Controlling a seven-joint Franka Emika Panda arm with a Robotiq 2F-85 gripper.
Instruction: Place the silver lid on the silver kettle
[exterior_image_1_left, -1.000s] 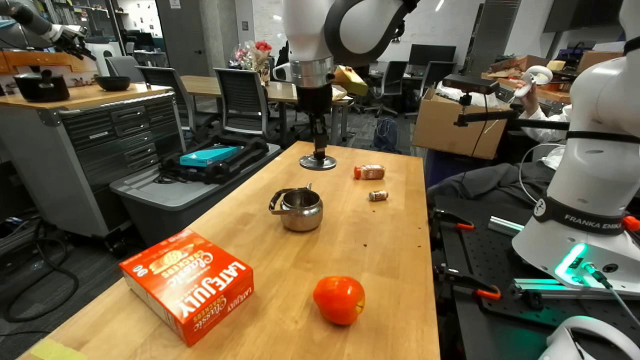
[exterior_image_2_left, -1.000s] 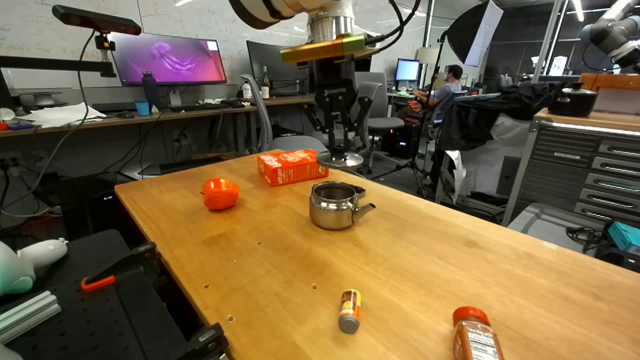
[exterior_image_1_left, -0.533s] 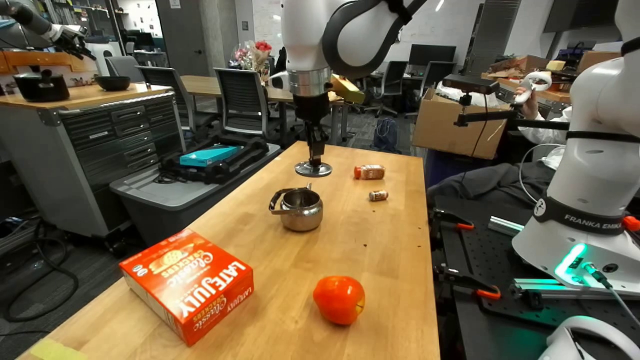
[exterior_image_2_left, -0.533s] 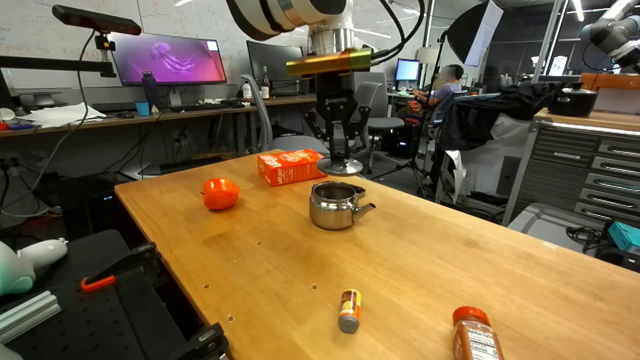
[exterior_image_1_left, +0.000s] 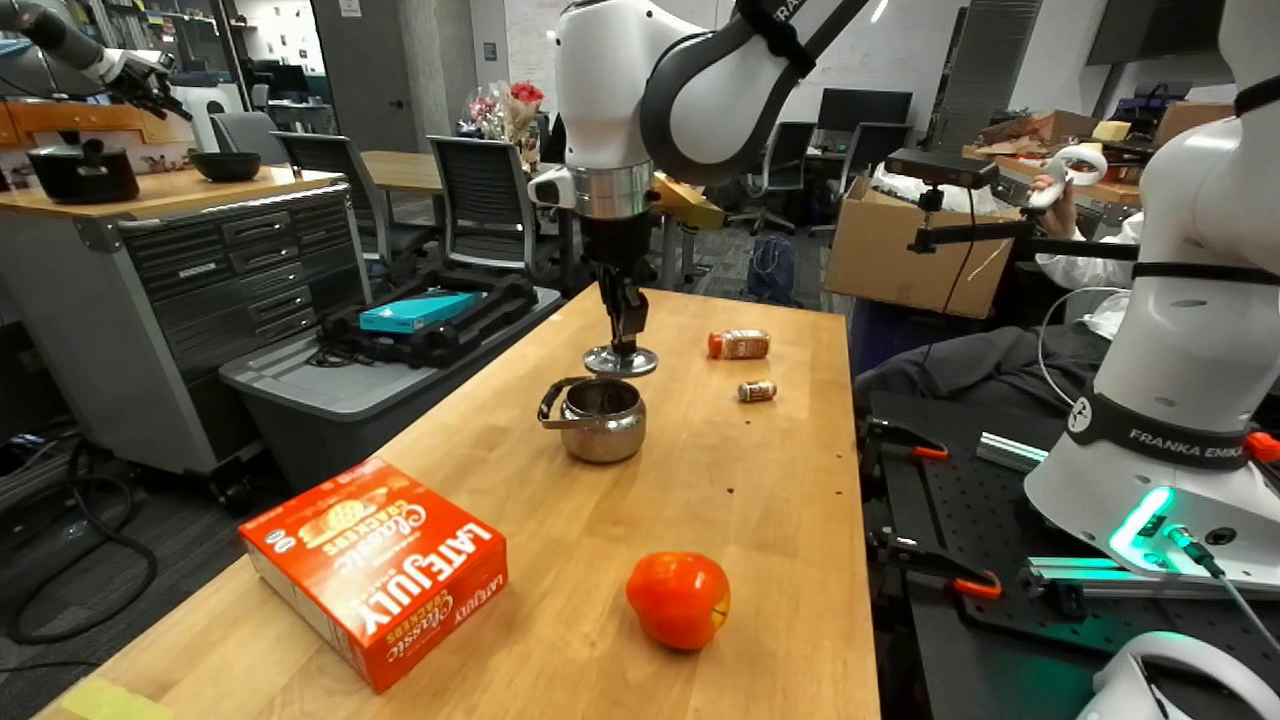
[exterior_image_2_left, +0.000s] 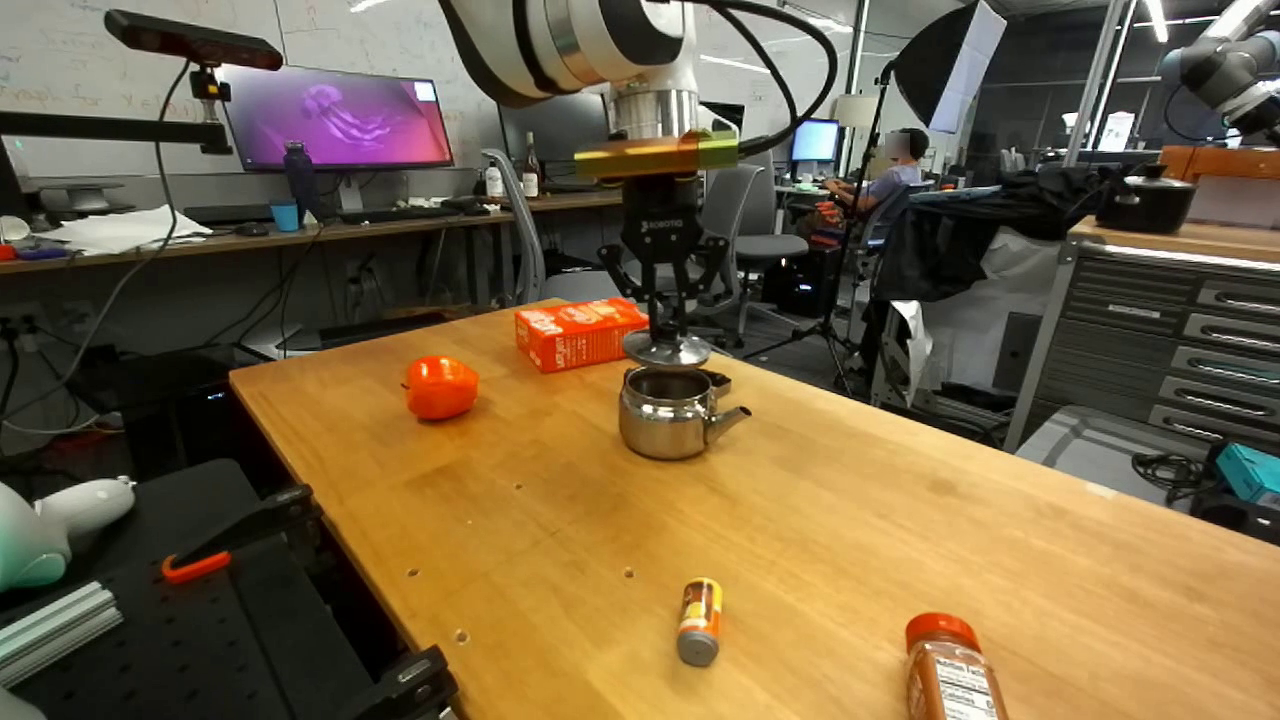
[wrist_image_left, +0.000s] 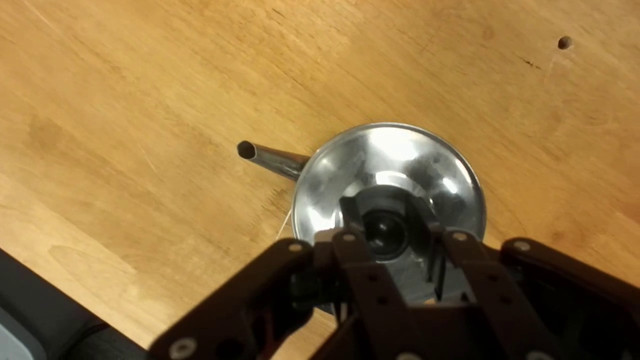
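The mirror-bright, round silver lid (exterior_image_2_left: 666, 356) had moved closer to the squat, wide-mouthed silver kettle (exterior_image_2_left: 665, 425) on the grainy wooden bench (exterior_image_2_left: 870, 520), hanging near it at twelve o'clock in an exterior view. The pincer (exterior_image_2_left: 667, 324) grasped the lid's rounded dark knob (wrist_image_left: 384, 237).

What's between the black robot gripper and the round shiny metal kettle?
The round silver metal lid, held in the gripper above the kettle; both exterior views show it.
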